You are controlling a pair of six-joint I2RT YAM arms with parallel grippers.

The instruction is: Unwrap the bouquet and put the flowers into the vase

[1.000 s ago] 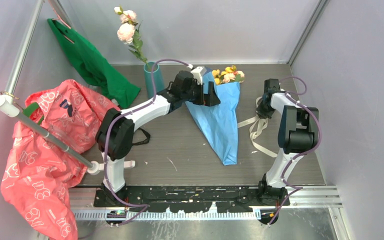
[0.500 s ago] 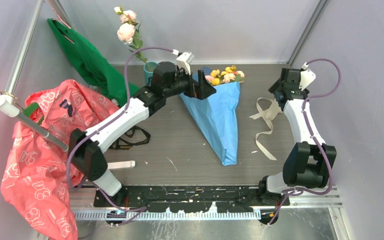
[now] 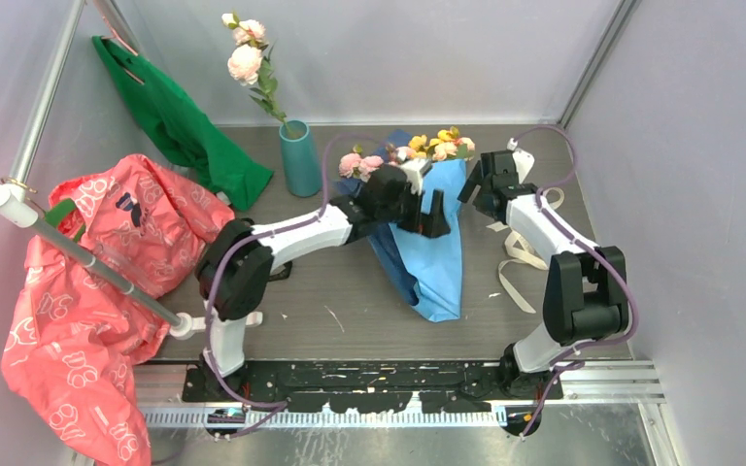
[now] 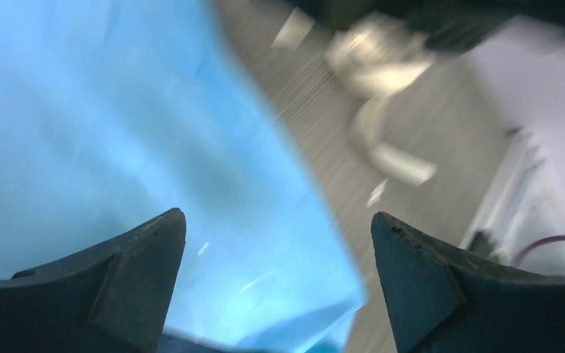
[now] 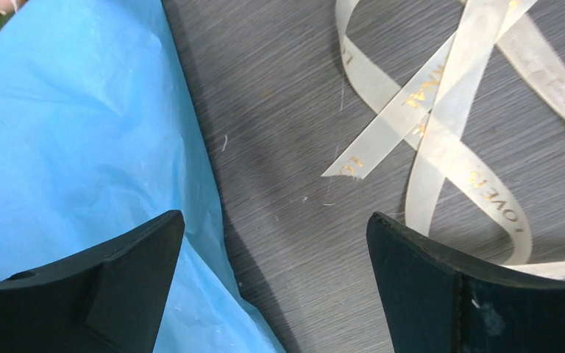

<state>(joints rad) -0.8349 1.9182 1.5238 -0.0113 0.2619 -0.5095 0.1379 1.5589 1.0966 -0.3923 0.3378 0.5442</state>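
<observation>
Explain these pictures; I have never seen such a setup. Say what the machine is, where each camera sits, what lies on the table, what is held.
Two robot arms stand at the table's near edge. One picture looks down from above; the other two are taken from the wrists. On the table are a bouquet in blue paper, a loose cream ribbon and a teal vase holding pink roses; at the left, a green bag and a red-pink bag. The left gripper and right gripper are open, holding nothing.
</observation>
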